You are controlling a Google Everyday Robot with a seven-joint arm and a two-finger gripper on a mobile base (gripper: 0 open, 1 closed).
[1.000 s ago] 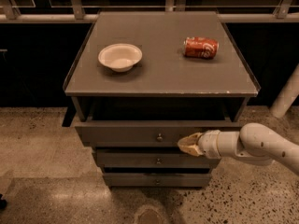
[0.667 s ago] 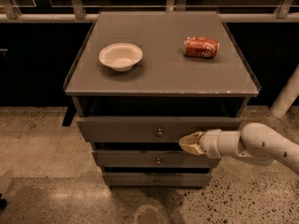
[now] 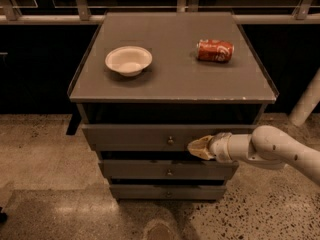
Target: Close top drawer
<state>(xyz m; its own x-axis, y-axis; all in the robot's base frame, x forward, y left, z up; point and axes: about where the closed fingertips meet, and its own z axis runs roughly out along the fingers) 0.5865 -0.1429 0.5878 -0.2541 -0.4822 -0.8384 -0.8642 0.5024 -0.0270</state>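
Observation:
The top drawer [image 3: 135, 137] is the widest grey drawer front, just under the cabinet top, with a small round knob [image 3: 170, 141]. It stands only slightly out from the cabinet, with a dark gap above it. My gripper [image 3: 194, 147], with tan fingertips, reaches in from the right on a white arm [image 3: 270, 146] and presses against the drawer front just right of the knob.
A white bowl [image 3: 128, 60] and a red soda can [image 3: 215, 50] lying on its side rest on the grey cabinet top [image 3: 175, 79]. Two narrower drawers [image 3: 167, 170] sit below. A railing runs behind. A white post [image 3: 306, 104] stands at the right.
The top drawer has slid inward toward the cabinet, with my gripper following against its front. The bowl and can have not moved.

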